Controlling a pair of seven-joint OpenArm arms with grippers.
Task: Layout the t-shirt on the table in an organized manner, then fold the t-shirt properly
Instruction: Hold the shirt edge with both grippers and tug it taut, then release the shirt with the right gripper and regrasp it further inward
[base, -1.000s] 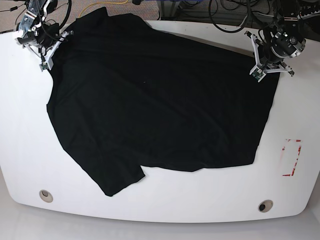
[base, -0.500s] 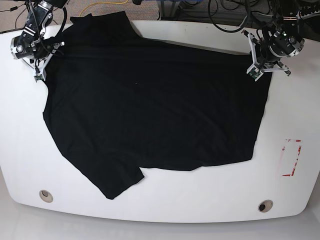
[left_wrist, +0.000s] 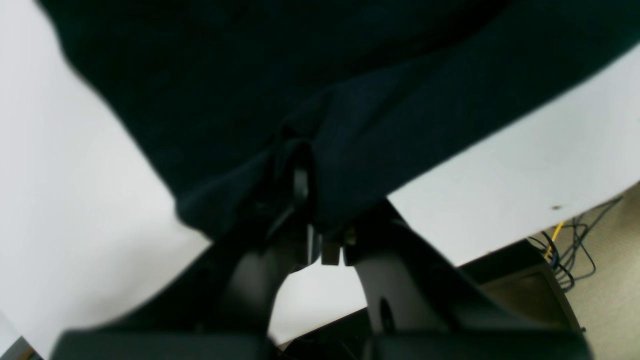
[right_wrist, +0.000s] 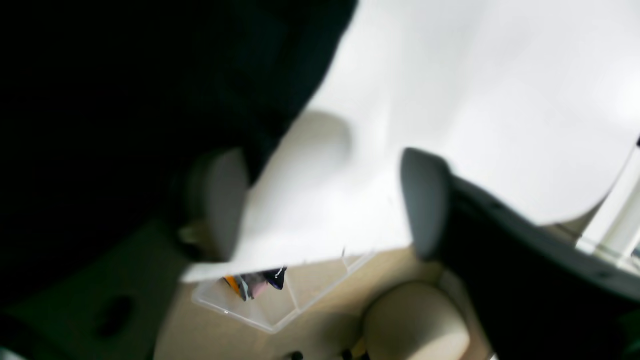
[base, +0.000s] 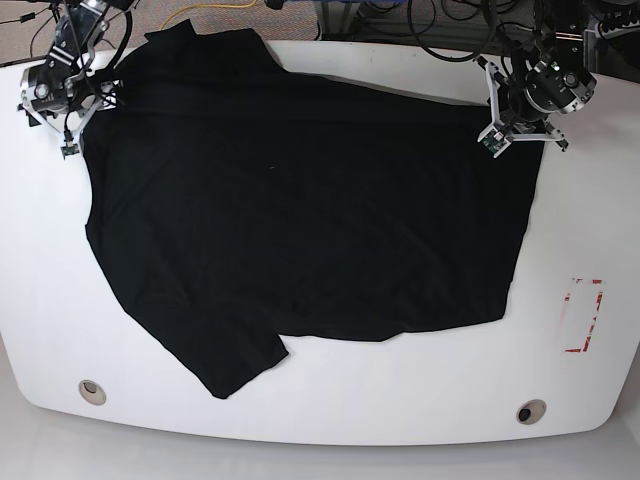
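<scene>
Laying-out step: shirt (base: 300, 210) spread across table (base: 330, 410), my left gripper (left_wrist: 305, 200) pinched on its 2 o'clock corner, right gripper (right_wrist: 325, 200) at 10 o'clock spread wide, holding nothing; next, release left, then fold

Black t-shirt (base: 300, 210) spread mostly flat across white table (base: 320, 410).

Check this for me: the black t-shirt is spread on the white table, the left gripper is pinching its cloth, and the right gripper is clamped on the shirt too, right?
Not quite. The right gripper is open: the right wrist view shows its jaws apart over bare table, gripping nothing. The rest holds: the t-shirt lies spread out, and the left gripper is pinching its cloth.
</scene>
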